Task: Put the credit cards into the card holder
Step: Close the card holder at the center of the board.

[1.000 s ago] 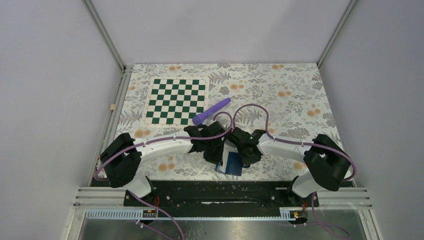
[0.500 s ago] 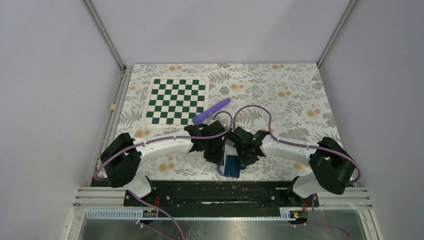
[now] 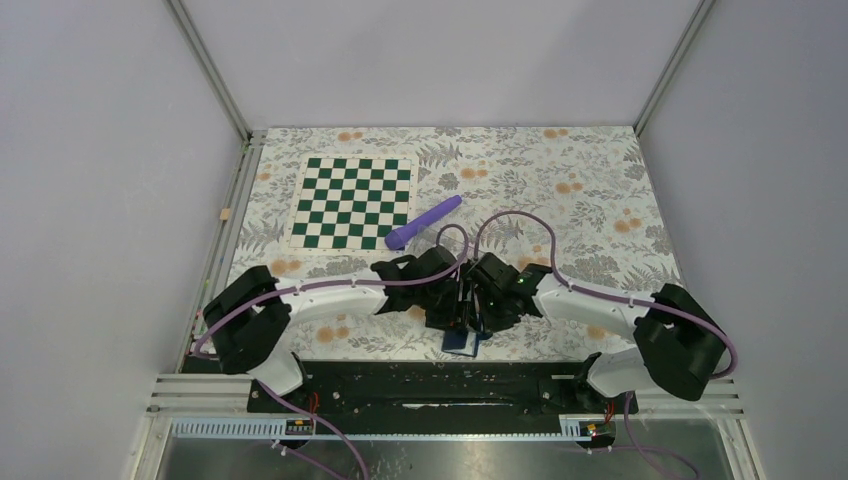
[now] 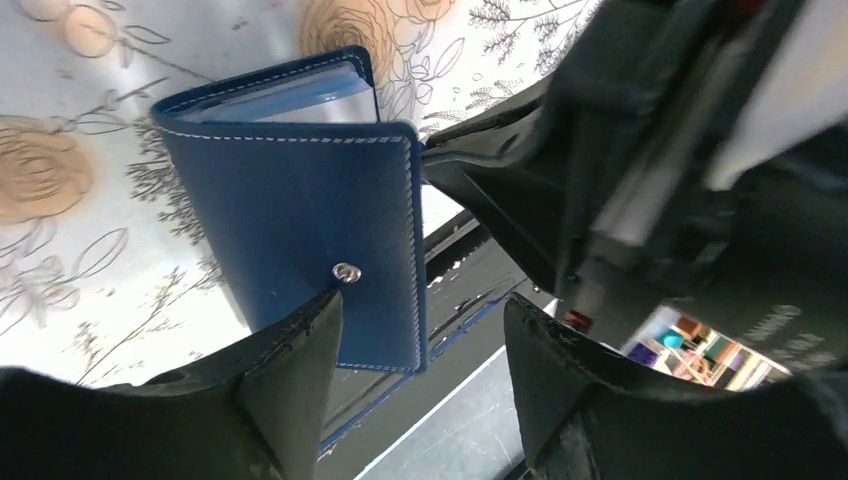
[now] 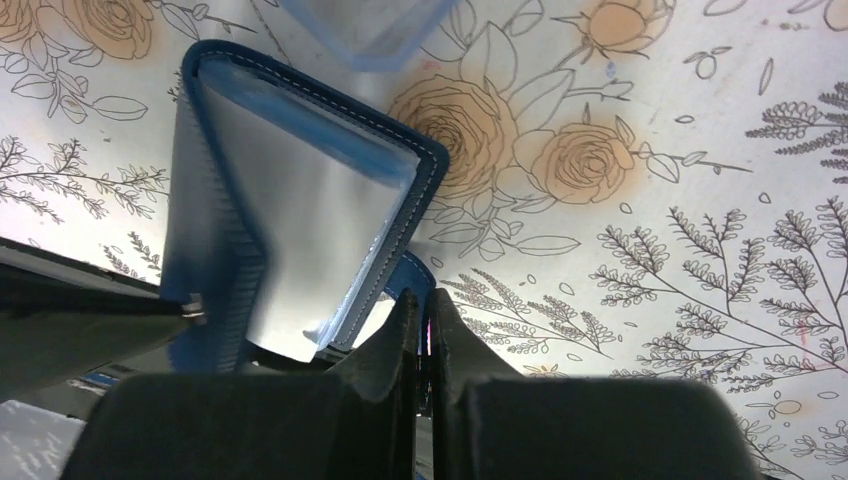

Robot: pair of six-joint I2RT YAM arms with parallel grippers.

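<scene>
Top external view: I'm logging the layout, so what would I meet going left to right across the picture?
Chessboard mat → card holder → right arm's shoulder. The purple cylinder overlaps the mat's right edge, so it is left out.

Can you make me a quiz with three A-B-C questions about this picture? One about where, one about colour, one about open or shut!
1. Where is the purple stick? A in the far right corner; B just right of the chessboard; C off the table.
2. The cover of the card holder is: A red; B yellow; C navy blue.
3. The left end effector is: A open; B shut; C unseen.
Answers: B, it lies by the board's right edge; C, blue with white stitching; A, its fingers stand apart.
</scene>
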